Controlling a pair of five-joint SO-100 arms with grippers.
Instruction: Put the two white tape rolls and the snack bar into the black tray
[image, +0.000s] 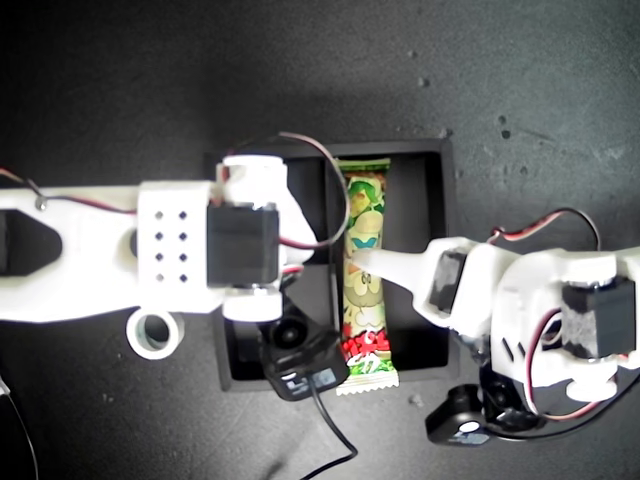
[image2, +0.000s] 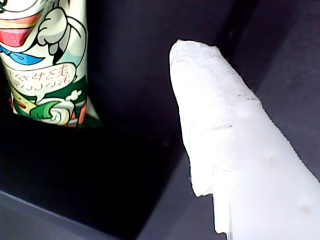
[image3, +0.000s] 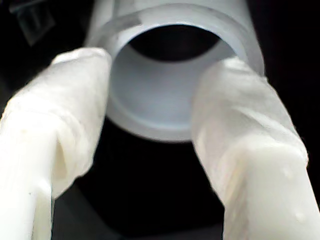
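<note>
**Dark worktop, black tray, two arms over it**

Dark speckled worktop is seen from above, carrying a black tray (image: 442, 250) near its middle.

- Snack bar (image: 364, 270): lies lengthwise in the tray's long compartment; one crimped end is laid over the tray's near wall. Also seen in the first wrist view (image2: 47, 60).
- Tape roll, first (image: 154, 333): rests on the worktop just outside the tray, at the exterior view's left, beside an arm.
- Tape roll, second (image3: 172, 70): held by my second gripper (image3: 150, 125), one finger inside the hole and one outside the wall.
- My first gripper (image: 362, 262): reaches in from the exterior view's right, its white finger (image2: 225, 135) over the snack bar; whether the jaws are apart cannot be told.
</note>
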